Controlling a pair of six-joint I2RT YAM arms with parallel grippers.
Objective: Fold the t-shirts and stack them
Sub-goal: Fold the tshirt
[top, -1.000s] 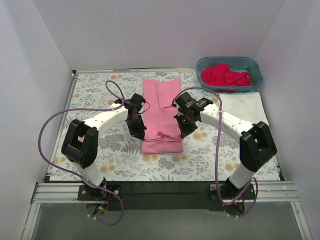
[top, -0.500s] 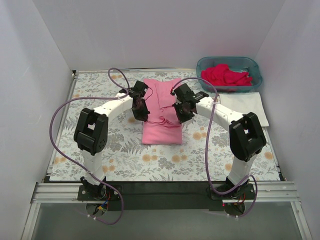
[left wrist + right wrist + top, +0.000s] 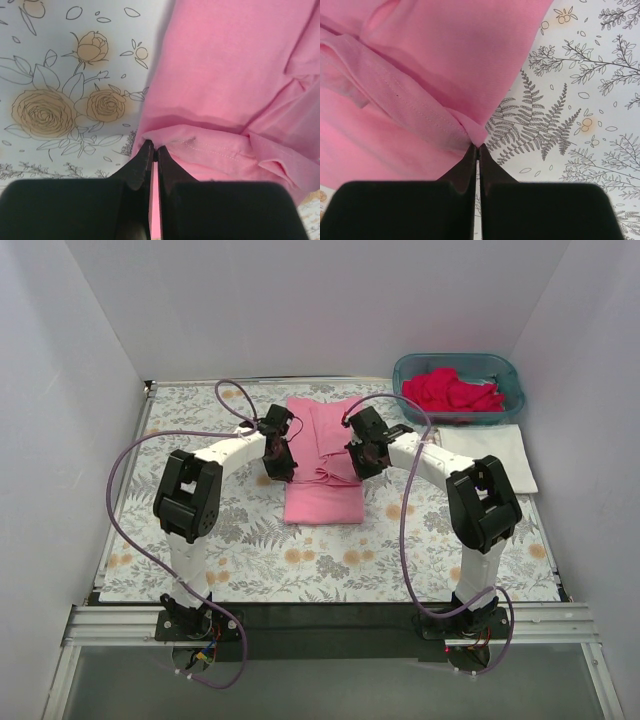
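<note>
Pink t-shirt (image 3: 322, 502) — soft cotton, stitched hem, folded to long rectangle, lies mid floral cloth (image 3: 330, 560). Left gripper (image 3: 151, 148) pinched tight on hem's left corner; right gripper (image 3: 478, 148) pinched tight on right corner — hem doubled back over shirt. Red t-shirts (image 3: 452, 390) crumpled in teal plastic basket (image 3: 500, 362), far right.

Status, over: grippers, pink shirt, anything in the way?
Left gripper and right gripper both shut on light pink t-shirt, one hem corner each. Hem doubled back over shirt's middle. White t-shirt and teal basket of red t-shirts sit off right, apart.
</note>
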